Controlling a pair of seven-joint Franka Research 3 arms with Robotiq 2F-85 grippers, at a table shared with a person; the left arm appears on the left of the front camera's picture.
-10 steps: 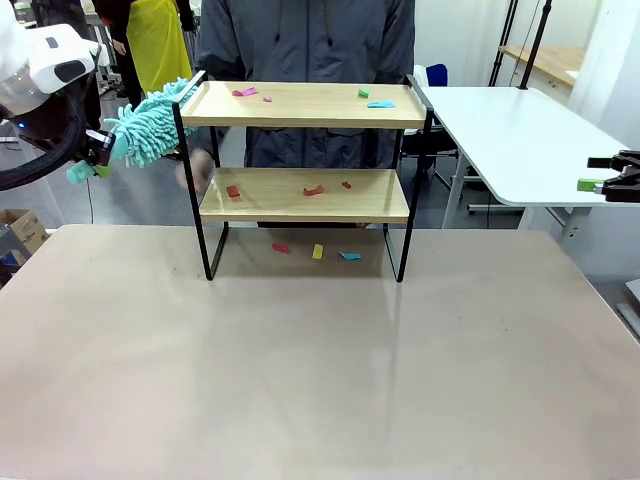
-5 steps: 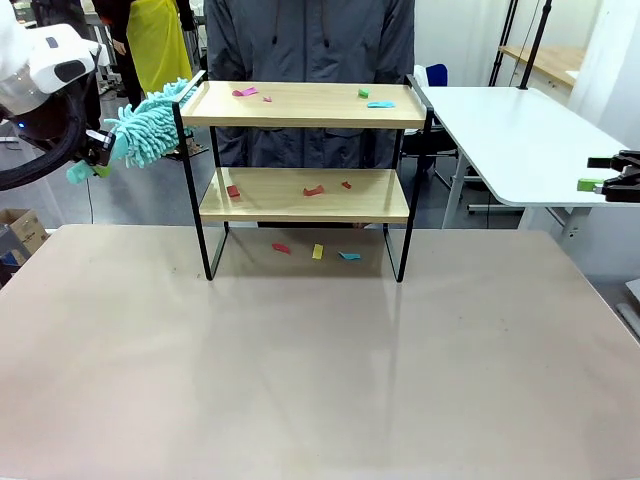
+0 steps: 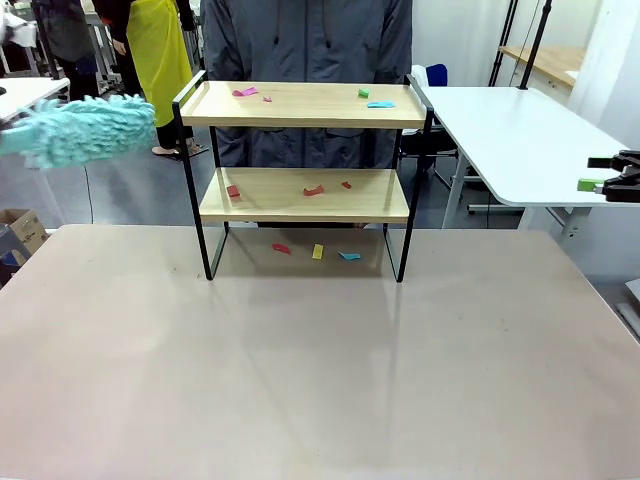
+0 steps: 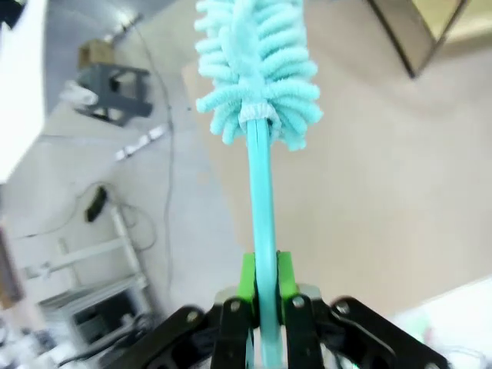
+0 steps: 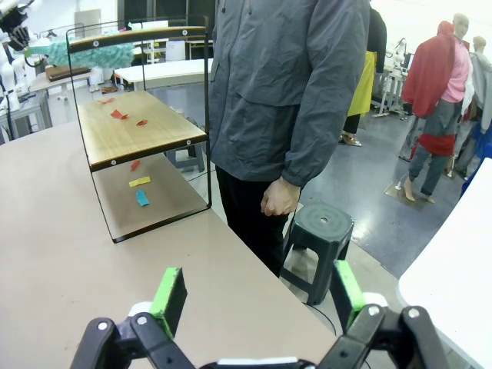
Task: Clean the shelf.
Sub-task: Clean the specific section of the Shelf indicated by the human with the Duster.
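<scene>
The shelf stands at the table's far middle, two wooden boards in a black frame. Pink, green and blue scraps lie on its top board, red scraps on the lower one, and a few more scraps on the table under it. A turquoise fluffy duster hangs level and blurred, left of the shelf and apart from it. My left gripper is shut on the duster's handle. My right gripper is open and empty, out at the far right. The right wrist view also shows the shelf.
A person in a grey jacket stands right behind the shelf. A dark stool is beside them. A white side table stands at the right. The beige table stretches bare in front of the shelf.
The duster has swung away from the shelf's top left corner, leftward, and now lies level. My left arm has moved out of the front view's left edge. The right gripper has stayed put.
</scene>
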